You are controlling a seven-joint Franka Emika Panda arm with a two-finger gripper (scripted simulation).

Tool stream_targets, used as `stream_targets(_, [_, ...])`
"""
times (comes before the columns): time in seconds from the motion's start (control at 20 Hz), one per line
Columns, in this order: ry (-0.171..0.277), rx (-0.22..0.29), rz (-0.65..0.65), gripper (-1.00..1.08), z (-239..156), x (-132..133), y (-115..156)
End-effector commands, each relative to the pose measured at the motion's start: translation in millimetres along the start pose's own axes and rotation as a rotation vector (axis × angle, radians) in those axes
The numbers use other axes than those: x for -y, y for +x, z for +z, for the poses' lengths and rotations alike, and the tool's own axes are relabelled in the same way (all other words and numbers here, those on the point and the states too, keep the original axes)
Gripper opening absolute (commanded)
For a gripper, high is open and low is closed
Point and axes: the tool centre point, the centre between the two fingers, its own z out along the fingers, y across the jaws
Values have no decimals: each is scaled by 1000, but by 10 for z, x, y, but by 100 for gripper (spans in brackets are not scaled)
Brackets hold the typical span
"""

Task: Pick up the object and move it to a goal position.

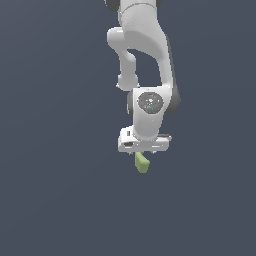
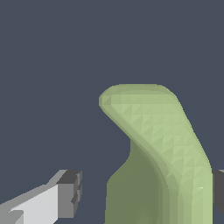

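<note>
— Dark slate-blue backdrop all round, and the white arm reaches down at centre.

— Gripper?

— Jaws apart. The yellow-green object hangs between them, against one dark pad, clear of the other.

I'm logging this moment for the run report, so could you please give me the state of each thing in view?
Gripper: pointing down, one finger clear of the object, the other at its far side; contact cannot be confirmed.
Yellow-green object: hanging just below the gripper, between its fingers, tilted; whether it is lifted cannot be told.
</note>
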Motion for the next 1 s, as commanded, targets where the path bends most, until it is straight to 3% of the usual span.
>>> stream_targets(0.0, [0, -2, 0, -100, 1, 0, 9])
stream_targets(0.6, [0, -2, 0, -100, -2, 7, 3])
stream_targets(0.95, [0, -2, 0, -100, -43, 198, -125])
